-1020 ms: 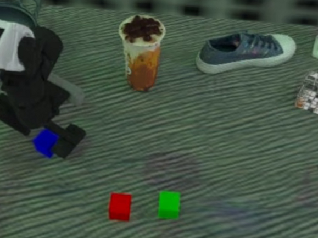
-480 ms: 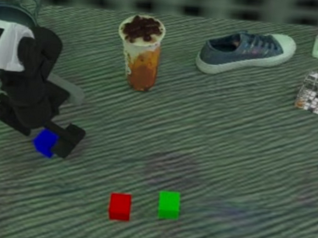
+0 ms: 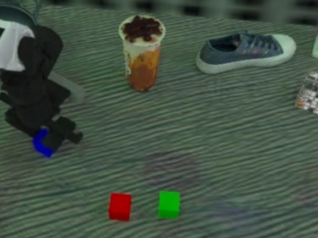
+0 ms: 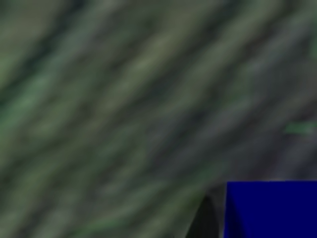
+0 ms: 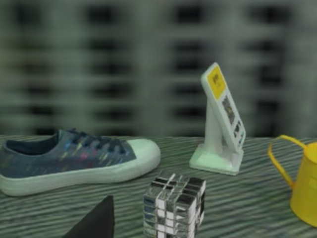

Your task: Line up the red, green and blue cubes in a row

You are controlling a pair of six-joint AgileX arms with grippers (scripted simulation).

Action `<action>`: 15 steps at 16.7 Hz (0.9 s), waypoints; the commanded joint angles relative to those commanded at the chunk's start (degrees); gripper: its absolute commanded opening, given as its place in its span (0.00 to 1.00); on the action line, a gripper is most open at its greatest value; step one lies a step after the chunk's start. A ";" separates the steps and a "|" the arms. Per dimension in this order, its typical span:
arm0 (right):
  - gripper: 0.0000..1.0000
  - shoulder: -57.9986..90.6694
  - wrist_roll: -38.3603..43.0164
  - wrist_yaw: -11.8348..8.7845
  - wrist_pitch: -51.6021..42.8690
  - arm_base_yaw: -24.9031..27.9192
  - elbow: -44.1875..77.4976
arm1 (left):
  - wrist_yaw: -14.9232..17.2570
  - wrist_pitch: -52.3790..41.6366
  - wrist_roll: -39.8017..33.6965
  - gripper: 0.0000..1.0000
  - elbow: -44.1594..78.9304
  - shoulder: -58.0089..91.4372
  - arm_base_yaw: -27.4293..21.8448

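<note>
Cup [image 3: 140, 51] at back centre, shoe [image 3: 245, 50] to its right, puzzle cube [image 3: 316, 93] far right. Two cubes [image 3: 119, 206] [image 3: 169, 204] side by side in front; third cube [image 3: 41, 144] w/ left gripper [image 3: 52, 137], left side.

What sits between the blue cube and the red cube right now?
Nothing: the top view shows only bare table between the blue cube, under the left end effector, and the red cube.
</note>
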 joint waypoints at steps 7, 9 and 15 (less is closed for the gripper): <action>1.00 0.00 0.00 0.00 0.00 0.00 0.00 | 0.74 -1.38 -0.41 0.00 0.97 -2.68 -0.11; 1.00 0.00 0.00 0.00 0.00 0.00 0.00 | 0.84 -2.37 -0.34 0.00 1.64 -3.12 -0.09; 1.00 0.00 0.00 0.00 0.00 0.00 0.00 | 0.73 -14.60 -0.53 0.00 7.74 -8.57 0.82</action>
